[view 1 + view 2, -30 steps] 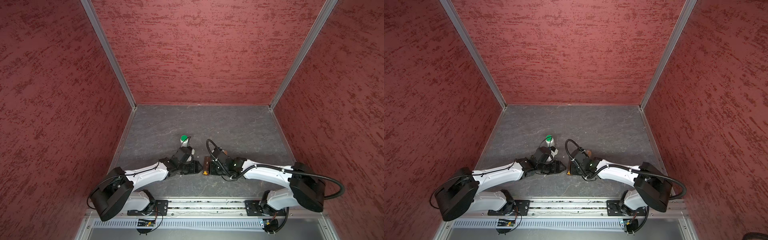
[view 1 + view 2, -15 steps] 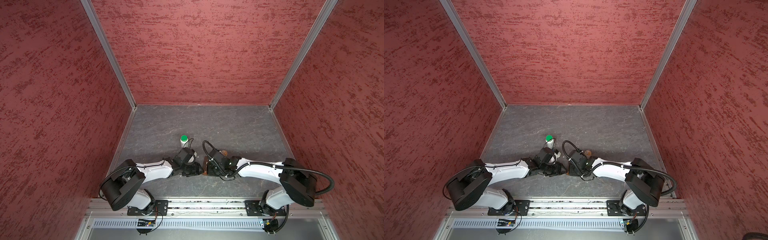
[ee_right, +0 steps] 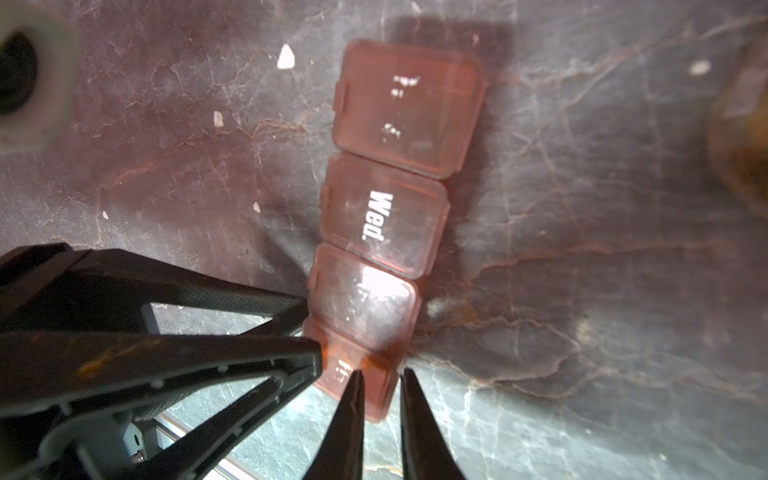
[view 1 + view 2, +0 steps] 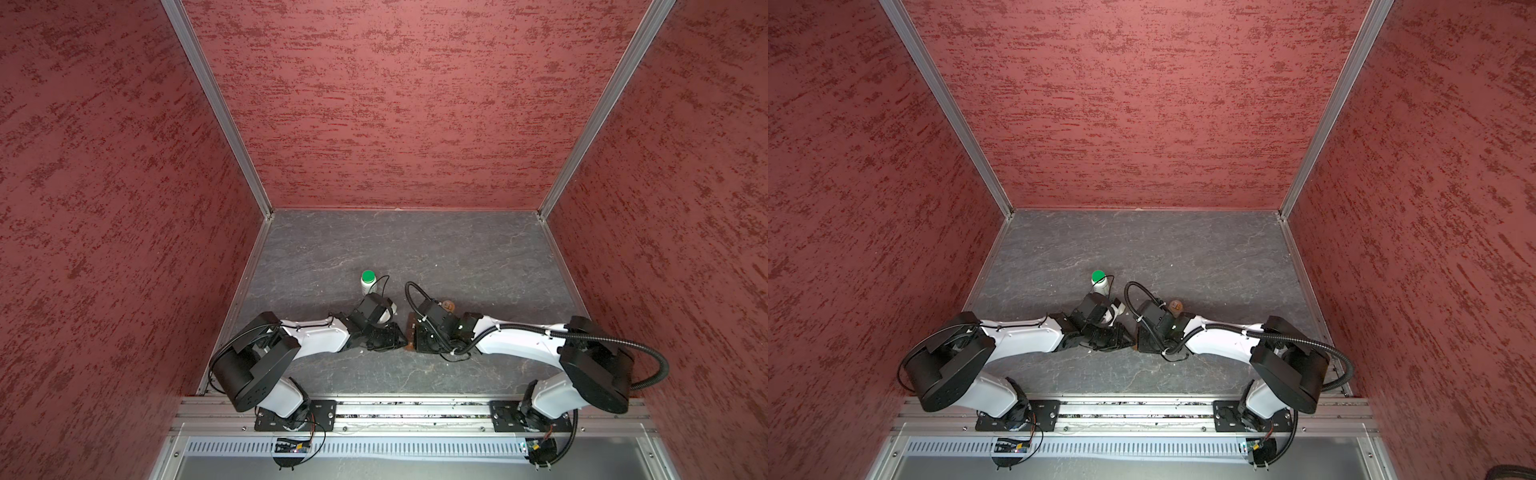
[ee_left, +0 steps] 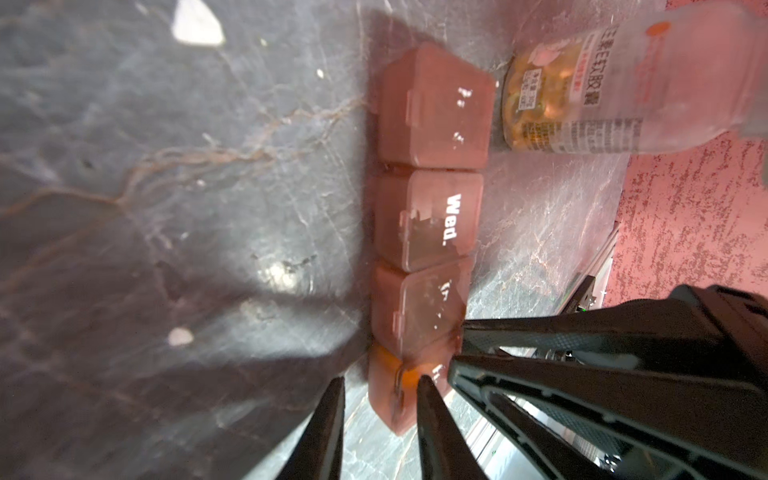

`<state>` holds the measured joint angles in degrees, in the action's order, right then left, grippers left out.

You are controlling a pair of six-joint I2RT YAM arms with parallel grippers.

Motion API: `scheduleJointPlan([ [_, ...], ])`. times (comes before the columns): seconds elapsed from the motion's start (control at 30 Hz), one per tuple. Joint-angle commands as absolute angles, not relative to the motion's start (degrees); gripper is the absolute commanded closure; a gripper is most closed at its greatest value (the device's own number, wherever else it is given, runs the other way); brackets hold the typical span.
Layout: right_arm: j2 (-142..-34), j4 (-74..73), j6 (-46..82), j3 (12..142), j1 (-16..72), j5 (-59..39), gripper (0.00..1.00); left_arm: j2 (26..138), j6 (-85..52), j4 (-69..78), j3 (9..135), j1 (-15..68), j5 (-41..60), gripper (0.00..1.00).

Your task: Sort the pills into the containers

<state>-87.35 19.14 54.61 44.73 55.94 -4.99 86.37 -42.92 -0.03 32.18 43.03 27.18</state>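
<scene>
While a lid [image 3: 382, 216] reads "Wed.", left claw [image 5: 381, 381] and right claw [image 3: 383, 372], nearly closed, touch the containers [image 5: 432, 104]; hold unclear.

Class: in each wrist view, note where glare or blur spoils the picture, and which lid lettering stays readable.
Left wrist view: the amber bottle is pale and soft; the cell nearest the left gripper blurs. Right wrist view: glare whitens one lid beside the sharp "Wed." lid; the picture's edges go soft.

The containers [image 3: 386, 216] lie between left claw [image 5: 380, 380] and right claw [image 3: 382, 374], capped bottle [image 4: 368, 283] and second bottle [image 4: 448, 306] behind them.
</scene>
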Motion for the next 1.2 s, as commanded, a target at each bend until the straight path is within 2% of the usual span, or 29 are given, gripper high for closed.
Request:
scheduleJointPlan([
  [0.0,-88.19,19.83,55.09,45.76,56.16,-5.8,0.81,87.22,-41.49,-0.81,32.89,42.71,28.8,0.71],
  [0.57,-90.03,19.56,54.86,46.03,56.16,-7.46,0.8,89.28,-39.84,-1.39,34.02,42.89,32.58,0.79],
  [0.97,-90.47,20.55,54.43,46.62,56.16,-7.41,0.81,90.79,-39.38,-1.55,34.96,42.95,32.97,0.88],
  [1.07,-89.66,22.58,53.93,47.53,55.94,-5.89,0.8,90.25,-39.14,-2.11,35.05,42.85,32.89,0.88],
  [1.17,-88.35,26.58,52.8,49.45,55.59,-3.28,0.76,88.32,-38.91,-3.17,35.05,42.78,32.12,0.79],
])
